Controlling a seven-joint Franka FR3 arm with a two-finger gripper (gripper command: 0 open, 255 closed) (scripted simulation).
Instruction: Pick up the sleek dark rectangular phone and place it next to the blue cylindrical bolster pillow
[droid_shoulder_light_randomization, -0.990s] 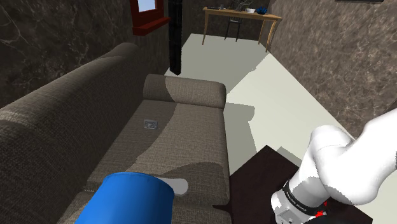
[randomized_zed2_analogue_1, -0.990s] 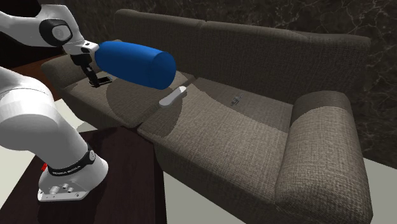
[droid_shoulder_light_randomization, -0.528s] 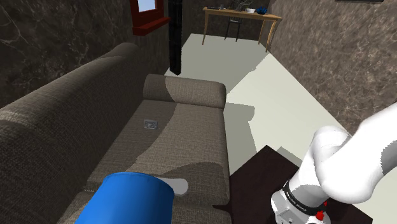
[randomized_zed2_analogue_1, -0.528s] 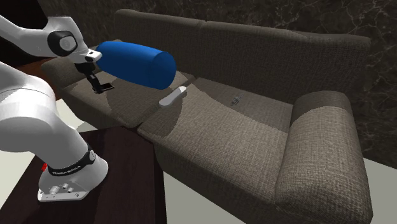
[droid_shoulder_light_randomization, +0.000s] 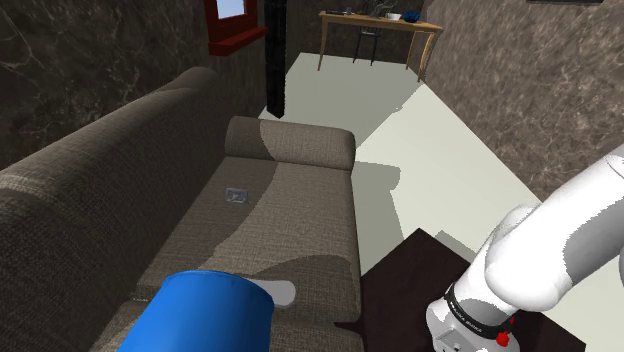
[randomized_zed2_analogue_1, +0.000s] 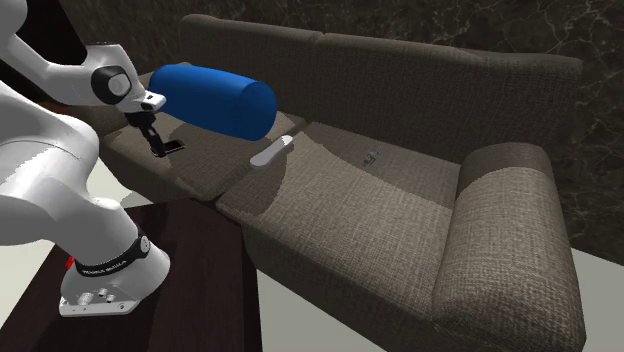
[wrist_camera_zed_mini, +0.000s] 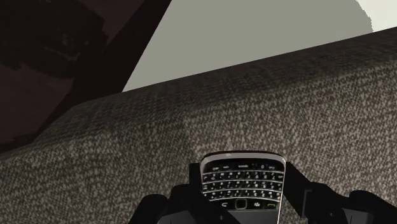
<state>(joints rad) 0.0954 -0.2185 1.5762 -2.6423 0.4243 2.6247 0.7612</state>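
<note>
A brown woven sofa (droid_shoulder_light_randomization: 300, 200) stands against dark marbled walls (droid_shoulder_light_randomization: 90, 60) on a pale floor (droid_shoulder_light_randomization: 440, 140). Beyond it are a red-framed window (droid_shoulder_light_randomization: 232, 18) and a wooden table (droid_shoulder_light_randomization: 382, 20).

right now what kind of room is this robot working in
Probably a living room: a long brown fabric sofa with a blue bolster pillow on it, a wooden table at the far end and a red-framed window. The gripper clasps a phone over the seat.

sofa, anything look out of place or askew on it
A pale elongated object lies slanted across the seam between two seat cushions; a small grey item sits loose nearby. Nothing looks spilled or damaged.
</note>
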